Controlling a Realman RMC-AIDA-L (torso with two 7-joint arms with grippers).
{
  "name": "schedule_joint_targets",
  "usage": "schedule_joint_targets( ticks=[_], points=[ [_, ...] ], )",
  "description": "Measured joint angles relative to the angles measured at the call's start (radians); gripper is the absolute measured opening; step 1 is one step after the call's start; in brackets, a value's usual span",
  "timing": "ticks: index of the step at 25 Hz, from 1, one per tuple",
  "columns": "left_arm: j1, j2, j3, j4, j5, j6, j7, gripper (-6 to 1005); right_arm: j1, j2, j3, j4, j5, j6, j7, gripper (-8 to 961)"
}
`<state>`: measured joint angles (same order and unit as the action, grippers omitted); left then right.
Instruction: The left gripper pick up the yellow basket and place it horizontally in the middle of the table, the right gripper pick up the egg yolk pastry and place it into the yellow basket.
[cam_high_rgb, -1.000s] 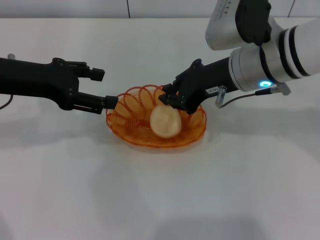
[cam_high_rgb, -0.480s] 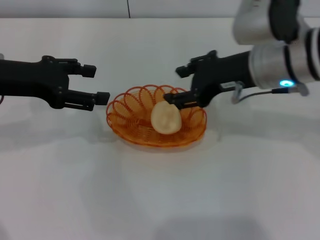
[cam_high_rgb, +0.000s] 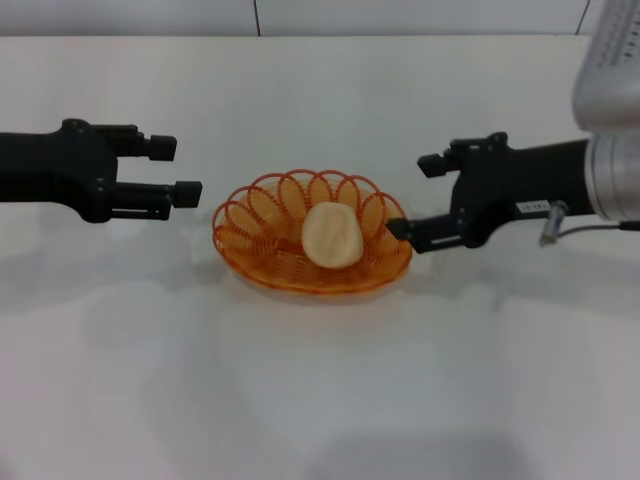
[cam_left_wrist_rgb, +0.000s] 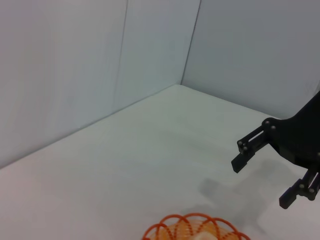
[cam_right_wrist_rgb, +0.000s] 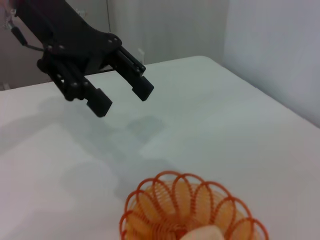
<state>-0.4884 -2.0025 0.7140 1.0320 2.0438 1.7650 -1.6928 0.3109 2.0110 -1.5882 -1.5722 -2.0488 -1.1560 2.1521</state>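
The yellow basket (cam_high_rgb: 311, 240) rests flat in the middle of the white table (cam_high_rgb: 320, 390). The egg yolk pastry (cam_high_rgb: 332, 236) lies inside it. My left gripper (cam_high_rgb: 176, 168) is open and empty, just left of the basket's rim and apart from it. My right gripper (cam_high_rgb: 413, 197) is open and empty, just right of the basket, its lower finger close to the rim. The basket's rim also shows in the left wrist view (cam_left_wrist_rgb: 195, 229), with the right gripper (cam_left_wrist_rgb: 261, 181) beyond. The right wrist view shows the basket (cam_right_wrist_rgb: 192, 210), a bit of the pastry (cam_right_wrist_rgb: 205, 234) and the left gripper (cam_right_wrist_rgb: 122, 93).
The table's back edge meets a pale wall (cam_high_rgb: 320, 15). A grey cable (cam_high_rgb: 590, 226) hangs from the right arm. Nothing else stands on the table.
Both grippers have drawn back from the basket, the left one leftward, the right one rightward. The pastry stays in the basket.
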Motion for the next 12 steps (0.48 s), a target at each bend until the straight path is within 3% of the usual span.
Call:
schedule_joint_targets(
  ticks=[6,12],
  points=[
    [0.002,-0.004,-0.001,0.000,0.000,0.019,-0.002,747,-0.024,-0.003,0.028,0.002,0.015,-0.083,-0.022,812],
    [0.002,-0.008,0.000,0.001,0.000,0.043,0.011,893,-0.037,-0.003,0.036,0.021,0.055,-0.097,-0.067,812]
  ],
)
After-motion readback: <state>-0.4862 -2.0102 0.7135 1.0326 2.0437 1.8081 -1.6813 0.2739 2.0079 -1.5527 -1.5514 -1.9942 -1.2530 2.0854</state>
